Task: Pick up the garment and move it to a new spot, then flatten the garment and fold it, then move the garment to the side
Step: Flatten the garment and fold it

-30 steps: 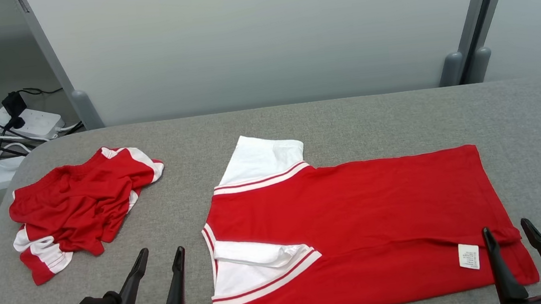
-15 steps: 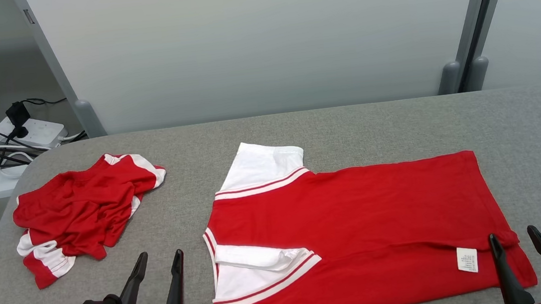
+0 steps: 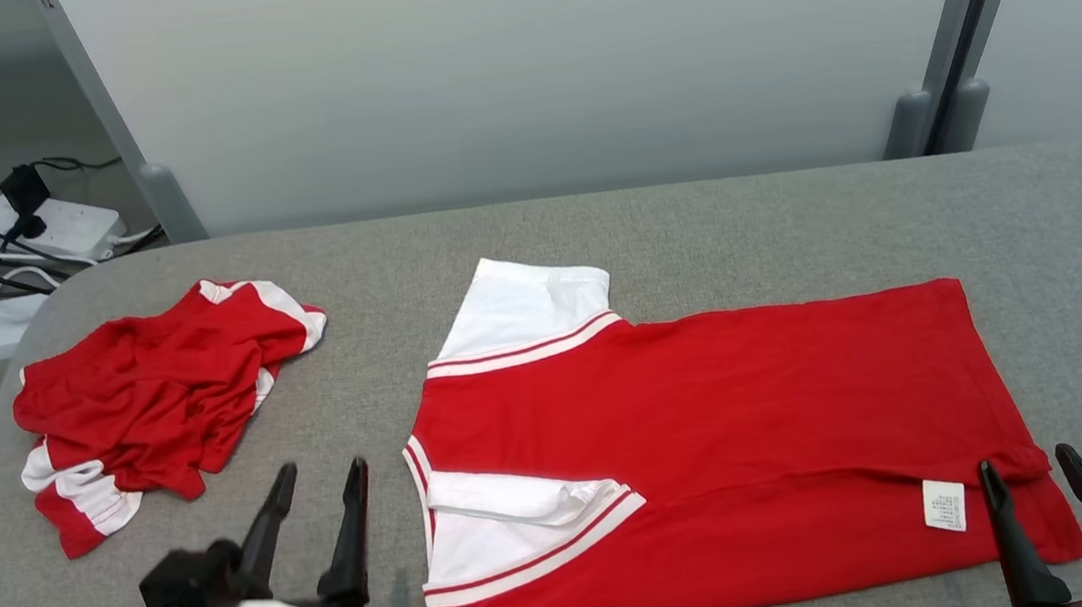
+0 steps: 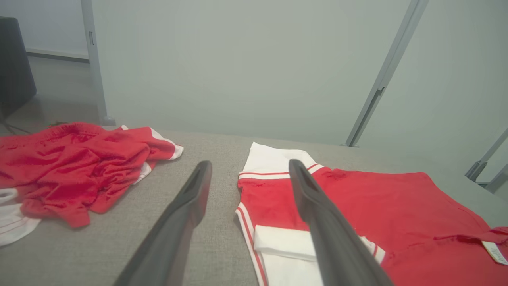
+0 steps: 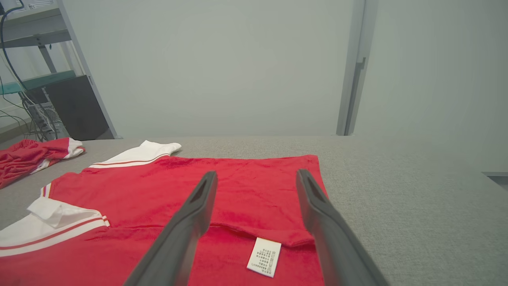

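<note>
**A:** Where does the red shirt (image 3: 715,426) lie?

**B:** Flat on the grey worktop (image 3: 794,227), from the middle toward the right edge, with its long side along the near edge. The white sleeves are at its left end and the hem at the right. The near sleeve is folded in onto the red body. The hem's near right corner is turned over, with a white label (image 3: 944,505) just beside the fold.

**A:** How much room is there around it?

**B:** A wide bare band runs between the shirt and the far edge, where a pale partition (image 3: 516,65) stands behind the worktop. Right of the hem the surface is bare out to the right edge. To the left there is a bare strip, then a crumpled red garment (image 3: 150,405) by the left edge, well apart from the shirt. A power strip (image 3: 60,225) lies on the floor beyond the far left corner.

**A:** And the claws?

**B:** The left claw (image 3: 322,467) hangs by the near edge over that bare strip, between the crumpled garment and the shirt's collar side. Its fingers are spread wide with nothing between them. The right claw (image 3: 1026,460) is at the shirt's near right corner, also wide, and the turned-over hem and the label show between its fingers. I cannot tell whether its tips touch the cloth.
</note>
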